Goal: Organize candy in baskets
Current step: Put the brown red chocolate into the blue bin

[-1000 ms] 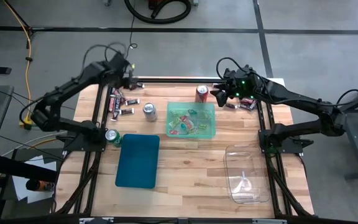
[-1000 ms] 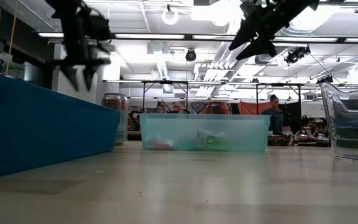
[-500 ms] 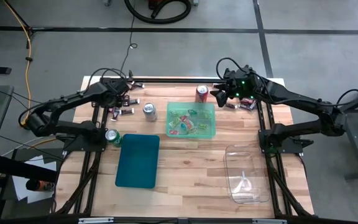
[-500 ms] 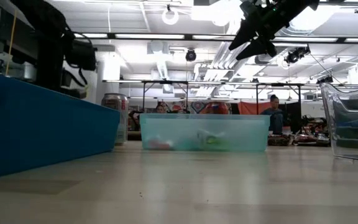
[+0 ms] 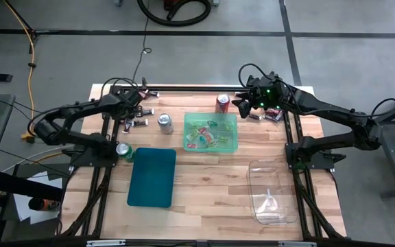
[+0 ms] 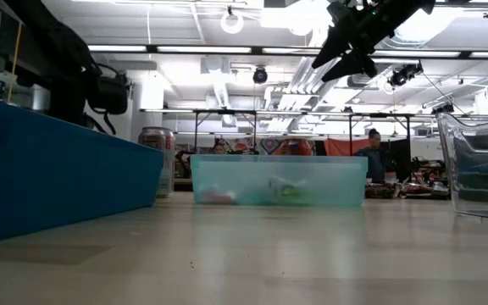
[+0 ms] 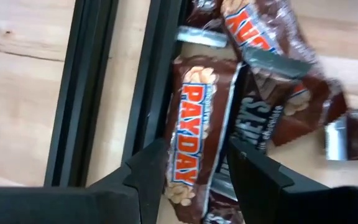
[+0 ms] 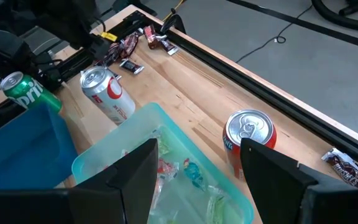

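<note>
Brown-wrapped mini bars of candy (image 5: 134, 114) lie on the wood at the table's far left. My left gripper (image 5: 130, 108) is low over them, pointing steeply down and open. In the left wrist view its fingers (image 7: 196, 163) stand on either side of a PayDay bar (image 7: 194, 112) that lies flat among the others; I cannot tell whether they touch it. My right gripper (image 5: 242, 106) hangs open, high above the far right, beside a red can (image 5: 222, 103). The light green basket (image 5: 211, 132) holds bright candies. The dark teal basket (image 5: 152, 177) and the clear basket (image 5: 273, 192) stand nearer.
A silver can (image 5: 164, 122) stands between the candy pile and the green basket, and a green can (image 5: 124, 150) by the teal basket's far left corner. More dark bars (image 5: 266, 115) lie at the far right. A black frame rail (image 7: 86, 87) runs close beside the PayDay bar.
My left gripper has come down from well above the table onto the candy pile at the far left, shifting a little toward the near edge and tipping more steeply downward. In the low view it has sunk behind the teal basket.
</note>
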### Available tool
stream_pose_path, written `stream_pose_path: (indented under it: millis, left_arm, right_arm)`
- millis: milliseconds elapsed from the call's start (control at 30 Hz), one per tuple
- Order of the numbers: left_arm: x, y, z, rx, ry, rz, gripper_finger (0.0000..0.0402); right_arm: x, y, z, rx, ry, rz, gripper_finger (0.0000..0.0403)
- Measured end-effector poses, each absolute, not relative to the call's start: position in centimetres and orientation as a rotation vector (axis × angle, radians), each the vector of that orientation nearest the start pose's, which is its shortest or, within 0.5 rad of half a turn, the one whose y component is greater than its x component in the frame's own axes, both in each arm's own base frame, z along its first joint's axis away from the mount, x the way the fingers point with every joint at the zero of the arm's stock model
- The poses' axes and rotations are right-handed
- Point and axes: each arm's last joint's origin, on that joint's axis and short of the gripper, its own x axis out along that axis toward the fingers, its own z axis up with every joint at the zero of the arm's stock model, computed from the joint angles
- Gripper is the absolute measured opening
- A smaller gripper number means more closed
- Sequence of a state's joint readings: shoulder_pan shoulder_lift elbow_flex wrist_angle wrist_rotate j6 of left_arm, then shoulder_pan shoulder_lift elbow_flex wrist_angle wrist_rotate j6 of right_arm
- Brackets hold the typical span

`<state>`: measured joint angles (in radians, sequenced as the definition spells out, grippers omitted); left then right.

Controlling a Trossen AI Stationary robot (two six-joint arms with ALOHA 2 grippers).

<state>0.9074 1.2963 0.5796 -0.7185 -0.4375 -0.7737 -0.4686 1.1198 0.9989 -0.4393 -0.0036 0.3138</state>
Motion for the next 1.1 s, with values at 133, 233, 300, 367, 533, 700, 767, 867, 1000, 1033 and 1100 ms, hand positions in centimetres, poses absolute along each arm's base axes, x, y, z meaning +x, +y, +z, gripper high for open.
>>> stream_pose_path:
  millis: [133,233,300,367,533,700,767,867,1000,1033,1100]
  left_arm:
    - [10.2,15.7,14.3,-0.889,1.07,1.634,0.0158]
    - [10.1,15.9,13.8,-0.873,1.13,1.615,0.0153]
    - [10.1,16.1,13.5,-0.884,1.159,1.591,0.0135]
    - [10.0,16.1,13.2,-0.912,1.176,1.566,0.01]
    - [10.0,15.7,14.1,-0.97,1.135,1.492,0.0014]
    - [10.1,15.6,18.7,-0.922,0.996,1.434,0.0004]
    - [10.0,15.4,21.4,-0.89,0.873,1.406,0.0004]
    - [10.2,14.8,26.0,-0.815,0.611,1.324,0.0002]
    - [10.4,13.4,30.0,-0.712,0.376,1.178,0.0001]
    - [10.4,13.0,30.5,-0.704,0.348,1.147,0.0001]
    - [10.5,12.3,31.0,-0.695,0.333,1.098,0.0001]
  right_arm:
    - [21.2,-10.7,32.0,0.433,0.476,-0.537,0.0222]
    - [21.2,-10.7,32.0,0.433,0.476,-0.537,0.0222]
    - [21.2,-10.7,32.0,0.433,0.476,-0.537,0.0222]
    - [21.2,-10.7,32.0,0.433,0.476,-0.537,0.0222]
    - [21.2,-10.7,32.0,0.433,0.476,-0.537,0.0222]
    - [21.2,-10.7,32.0,0.432,0.473,-0.537,0.0222]
    - [21.2,-10.7,32.0,0.432,0.468,-0.536,0.0222]
    - [21.3,-10.8,32.2,0.43,0.452,-0.535,0.0222]
    - [21.4,-10.8,32.3,0.427,0.435,-0.533,0.0222]
    - [21.4,-10.8,32.3,0.427,0.433,-0.533,0.0222]
    - [21.4,-10.8,32.3,0.427,0.433,-0.533,0.0222]
